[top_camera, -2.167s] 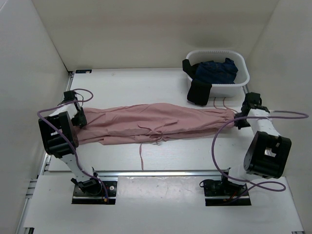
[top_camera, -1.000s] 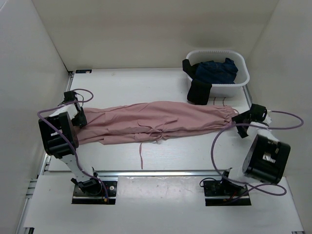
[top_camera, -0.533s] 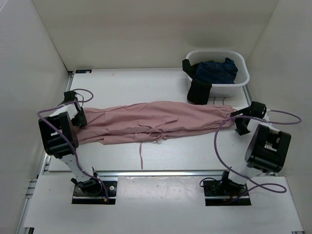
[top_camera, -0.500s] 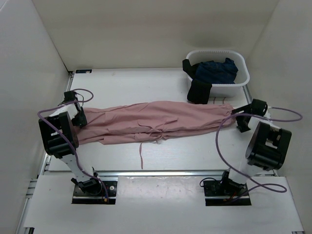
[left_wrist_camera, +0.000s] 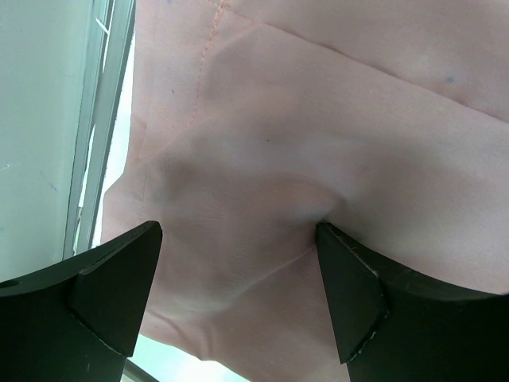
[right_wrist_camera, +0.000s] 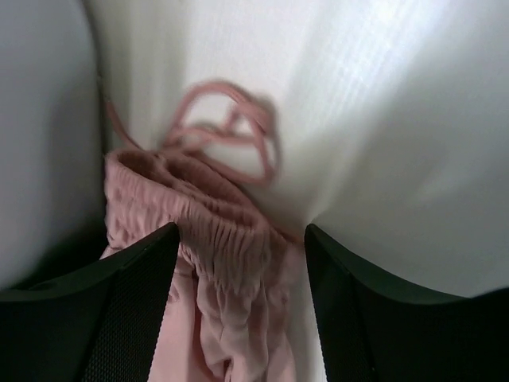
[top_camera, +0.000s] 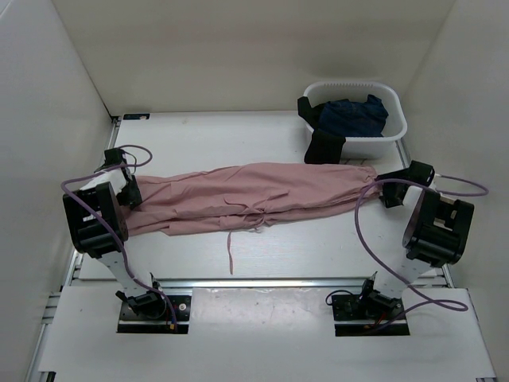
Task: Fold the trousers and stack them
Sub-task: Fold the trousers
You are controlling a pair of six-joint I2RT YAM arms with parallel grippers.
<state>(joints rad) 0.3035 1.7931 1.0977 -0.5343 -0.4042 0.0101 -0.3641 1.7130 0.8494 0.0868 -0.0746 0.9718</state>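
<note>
The dusty-pink trousers (top_camera: 262, 191) lie stretched left to right across the table, legs to the left and gathered waistband to the right. My left gripper (top_camera: 127, 191) sits at the leg end. In the left wrist view it (left_wrist_camera: 238, 239) is open, its black fingers (left_wrist_camera: 350, 294) spread wide on the pink fabric (left_wrist_camera: 318, 119). My right gripper (top_camera: 390, 187) is at the waistband end. In the right wrist view it (right_wrist_camera: 240, 239) is open, astride the gathered waistband (right_wrist_camera: 215, 215), with the looped drawstrings (right_wrist_camera: 231, 127) just beyond.
A white basket (top_camera: 398, 131) stands at the back right holding a dark navy garment (top_camera: 354, 115). A black garment (top_camera: 324, 147) hangs over its front, just behind the waistband. A thin pink drawstring (top_camera: 230, 255) trails toward the near edge. White walls enclose the table.
My right arm has swung back and inward, bringing its gripper onto the waistband. The waistband end has shifted slightly toward the basket. The left arm has not moved.
</note>
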